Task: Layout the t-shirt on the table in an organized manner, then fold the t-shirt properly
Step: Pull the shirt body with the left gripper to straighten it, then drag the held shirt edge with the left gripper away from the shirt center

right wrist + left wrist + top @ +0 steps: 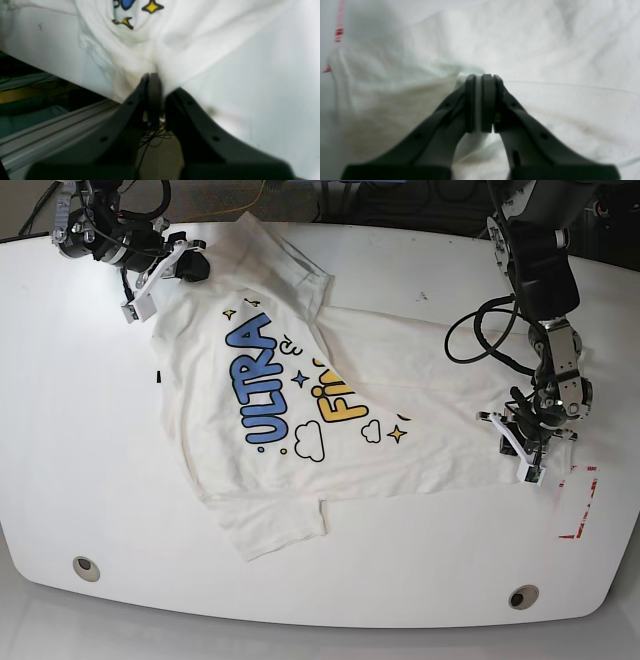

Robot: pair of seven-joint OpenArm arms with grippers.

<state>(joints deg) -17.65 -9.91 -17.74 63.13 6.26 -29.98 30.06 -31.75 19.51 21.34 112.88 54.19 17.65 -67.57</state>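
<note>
T-shirt: the t-shirt is lying print side up on the table, white and soft, with many small wrinkles. Blue letters are reading "ULTRA", and yellow-orange letters beside them are partly going under a fold. Small stars and clouds are sitting around the letters.

T-shirt position: it is covering the middle of the table, reaching from about 11 o'clock to about 3 o'clock. One sleeve is pointing to 6 o'clock, another to 12 o'clock.

My left gripper: my left gripper is sitting at 3 o'clock, at the edge of the cloth. My jaws are clenched there and are pinching a thin white layer of the t-shirt between the pads.

My right gripper: my right gripper is sitting at 11 o'clock, at the far corner of the cloth. My jaws are pressed together on a bunched piece of the t-shirt.

Left wrist view: only here I am seeing the white strip of cloth squeezed between my dark pads. The red tape is showing at 10 o'clock, blurred.

Right wrist view: only here I am seeing the cloth gathering into my right gripper, a yellow star of the print at 12 o'clock, and a metal rail under the table edge.

Base view: only here I am seeing the whole shirt, the red tape outline just beside my left gripper, and two round holes near the front edge.
</note>
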